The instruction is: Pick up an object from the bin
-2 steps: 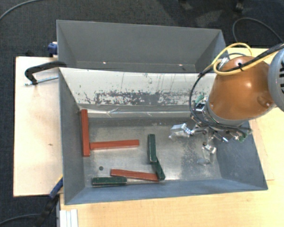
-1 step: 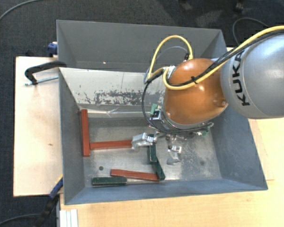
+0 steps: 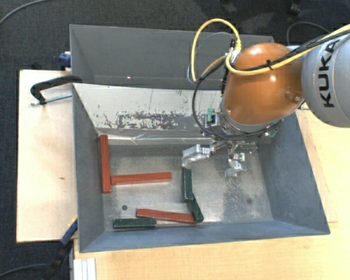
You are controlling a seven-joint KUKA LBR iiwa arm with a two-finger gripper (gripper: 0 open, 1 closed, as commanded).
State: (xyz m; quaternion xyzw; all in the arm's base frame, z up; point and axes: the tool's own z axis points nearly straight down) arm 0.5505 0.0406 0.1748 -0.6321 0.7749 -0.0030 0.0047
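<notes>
The grey bin [image 3: 291,179] holds loose bars [image 3: 141,178]. The fingers [image 3: 197,152] hang spread and empty, a dark green bent bar [image 3: 189,194] just below them.

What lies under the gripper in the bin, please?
Below the open gripper shows bare bin floor; the dark green bent bar ends just beside one finger. The orange wrist cover hides the floor and back wall behind it.

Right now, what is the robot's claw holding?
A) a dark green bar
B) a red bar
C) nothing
C: the gripper has nothing between its open fingers, and the dark green angled piece lies loose in the bin just below them.
</notes>
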